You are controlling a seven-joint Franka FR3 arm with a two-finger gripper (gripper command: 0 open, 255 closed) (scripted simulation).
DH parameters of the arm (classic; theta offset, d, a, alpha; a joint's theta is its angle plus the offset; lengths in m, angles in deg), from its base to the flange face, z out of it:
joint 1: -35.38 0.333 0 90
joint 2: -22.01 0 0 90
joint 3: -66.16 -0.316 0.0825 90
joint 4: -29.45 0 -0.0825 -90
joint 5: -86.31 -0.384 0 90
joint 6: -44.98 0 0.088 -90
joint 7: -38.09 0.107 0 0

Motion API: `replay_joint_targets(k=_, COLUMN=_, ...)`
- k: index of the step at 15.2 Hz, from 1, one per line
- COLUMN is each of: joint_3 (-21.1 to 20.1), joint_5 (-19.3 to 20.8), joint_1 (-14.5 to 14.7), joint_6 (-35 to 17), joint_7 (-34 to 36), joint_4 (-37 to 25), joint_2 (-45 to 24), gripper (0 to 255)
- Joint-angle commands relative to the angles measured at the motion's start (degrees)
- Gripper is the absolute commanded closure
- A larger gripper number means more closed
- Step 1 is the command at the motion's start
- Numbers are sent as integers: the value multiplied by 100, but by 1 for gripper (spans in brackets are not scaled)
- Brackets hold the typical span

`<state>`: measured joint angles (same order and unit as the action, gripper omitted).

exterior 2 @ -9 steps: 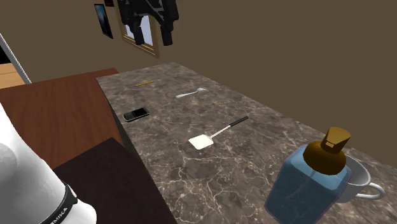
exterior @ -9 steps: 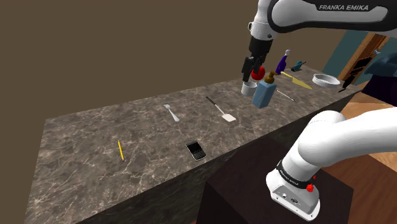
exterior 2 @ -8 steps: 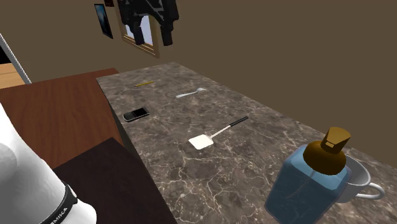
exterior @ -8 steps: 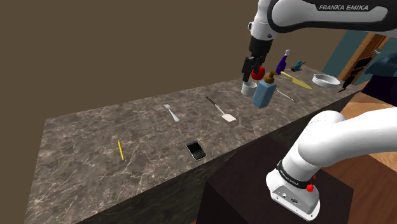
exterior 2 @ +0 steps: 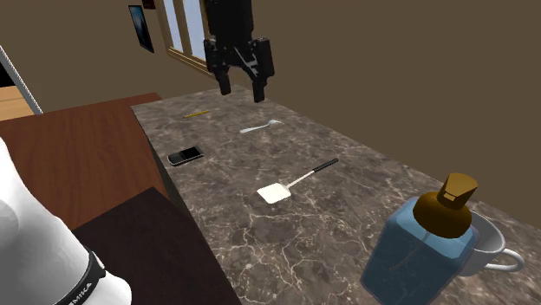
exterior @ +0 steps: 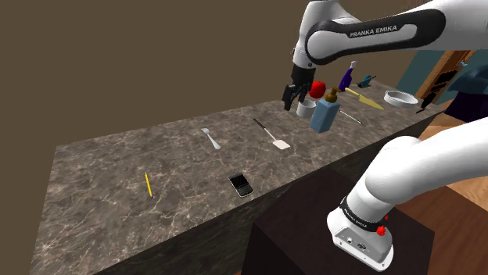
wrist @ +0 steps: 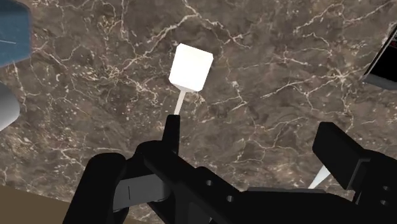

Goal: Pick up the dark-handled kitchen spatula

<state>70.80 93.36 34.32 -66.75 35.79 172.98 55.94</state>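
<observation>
Marbled counter [exterior 2: 260, 238]: spatula [exterior 2: 295, 182] between fork [exterior 2: 260, 127] and blue bottle [exterior 2: 425, 251]; hand [exterior 2: 241, 93] overhead, wide open.

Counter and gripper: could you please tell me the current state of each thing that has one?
Gripper, open and empty, above the counter.
Spatula, lying flat on the counter, not held.
Phone, lying flat near the counter's edge.
Blue bottle, upright, brown cap on.
White mug, upright.
Yellow pencil, lying flat.
</observation>
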Motion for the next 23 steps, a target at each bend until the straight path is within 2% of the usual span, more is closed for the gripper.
replay_joint_targets(k=1, joint_3=93, joint_5=1, joint_1=-56, joint_6=-434, joint_7=44, joint_4=1, joint_2=-397, gripper=0)
replay_joint_targets(k=8, joint_3=356, joint_5=-143, joint_1=-173, joint_6=-1795, joint_7=184, joint_4=-132, joint_2=-1827, gripper=0)
replay_joint_targets(k=13, joint_3=527, joint_5=-427, joint_1=-221, joint_6=-2620, joint_7=160, joint_4=-465, joint_2=-2951, gripper=0)
replay_joint_targets(k=19, joint_3=603, joint_5=-1012, joint_1=-344, joint_6=-3366, joint_7=-35, joint_4=-1100, joint_2=-4318, gripper=0)
replay_joint_targets(k=23, joint_3=565, joint_5=-1108, joint_1=-370, joint_6=-3654, joint_7=-104, joint_4=-1063, joint_2=-4574, gripper=0)
